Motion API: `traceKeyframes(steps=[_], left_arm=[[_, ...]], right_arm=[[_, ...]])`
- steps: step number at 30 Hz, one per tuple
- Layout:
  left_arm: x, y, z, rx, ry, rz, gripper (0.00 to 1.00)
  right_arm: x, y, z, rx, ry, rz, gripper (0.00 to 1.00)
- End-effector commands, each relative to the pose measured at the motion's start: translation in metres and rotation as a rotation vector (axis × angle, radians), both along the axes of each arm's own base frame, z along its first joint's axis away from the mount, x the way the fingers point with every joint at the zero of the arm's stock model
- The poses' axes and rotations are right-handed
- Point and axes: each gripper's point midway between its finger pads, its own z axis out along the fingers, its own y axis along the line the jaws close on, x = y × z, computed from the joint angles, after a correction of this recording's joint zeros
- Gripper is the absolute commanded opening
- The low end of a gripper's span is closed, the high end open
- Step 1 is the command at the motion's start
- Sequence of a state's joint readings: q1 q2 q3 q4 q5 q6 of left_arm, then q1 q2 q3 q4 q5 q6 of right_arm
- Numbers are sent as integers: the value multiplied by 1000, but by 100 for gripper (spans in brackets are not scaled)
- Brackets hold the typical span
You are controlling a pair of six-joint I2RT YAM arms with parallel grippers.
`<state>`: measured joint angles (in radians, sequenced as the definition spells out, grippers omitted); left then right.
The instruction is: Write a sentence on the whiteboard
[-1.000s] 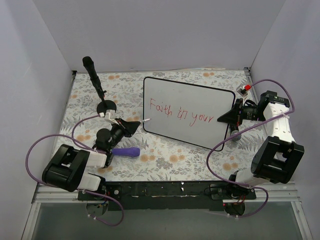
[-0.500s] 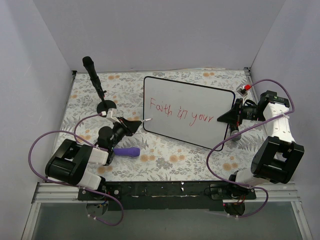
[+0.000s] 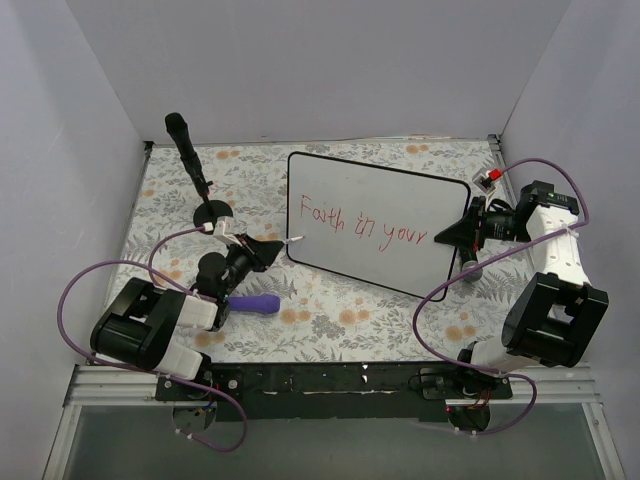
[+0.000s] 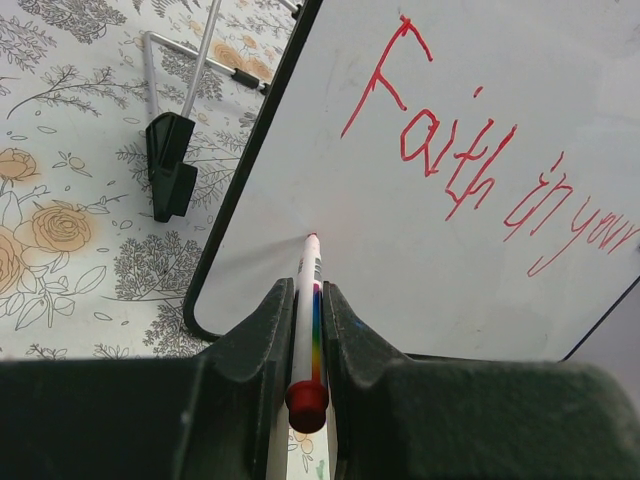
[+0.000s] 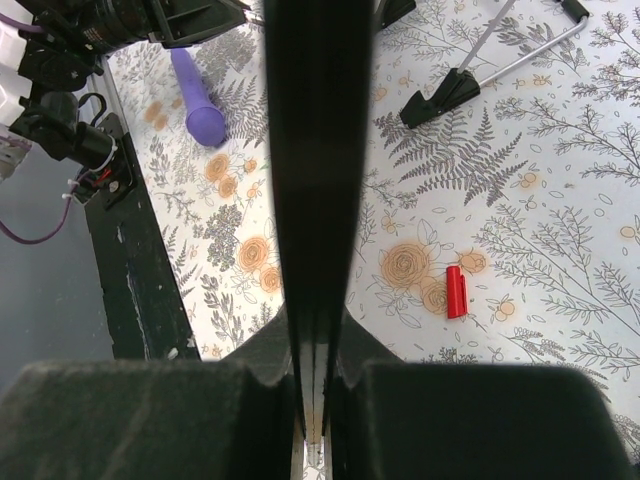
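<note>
The whiteboard (image 3: 385, 195) stands tilted on the flowered table, and its glossy face takes up the upper right of the left wrist view (image 4: 400, 270). The sentence (image 3: 365, 228) reads "Faith in your" in red on one line (image 4: 450, 160). My left gripper (image 3: 268, 249) is shut on a white marker (image 4: 308, 300) with a rainbow stripe and a red end. The marker's tip rests at or just off the board's lower left area, below the "F". My right gripper (image 3: 452, 237) is shut on the board's right edge, which shows as a black strip (image 5: 315, 150) between the jaws.
A purple handle-shaped object (image 3: 255, 303) lies in front of the left arm. A black post on a round base (image 3: 190, 160) stands at the back left. A red marker cap (image 5: 456, 292) lies on the cloth. The board's black feet (image 4: 170, 165) rest behind it.
My left arm has shifted slightly. The marker tip stays by the board's lower left. The lettering is the same. The right arm has not moved.
</note>
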<state>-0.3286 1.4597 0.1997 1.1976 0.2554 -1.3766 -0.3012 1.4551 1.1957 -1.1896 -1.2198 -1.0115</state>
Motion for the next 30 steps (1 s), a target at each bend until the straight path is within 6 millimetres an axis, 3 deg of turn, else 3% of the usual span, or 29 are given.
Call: traceKeyframes(steps=[1,14,30], left_arm=[[9,10,2,28,0,71,0],[6,14,-9,54,44,90,0],[2,-8,-20,44,100,-43,0]], right_arm=[[4,-4,-1,-83,-98,18,1],[4,-3,1,-83,-104,19,1],[3,-3,1,-83,-108,20,1]])
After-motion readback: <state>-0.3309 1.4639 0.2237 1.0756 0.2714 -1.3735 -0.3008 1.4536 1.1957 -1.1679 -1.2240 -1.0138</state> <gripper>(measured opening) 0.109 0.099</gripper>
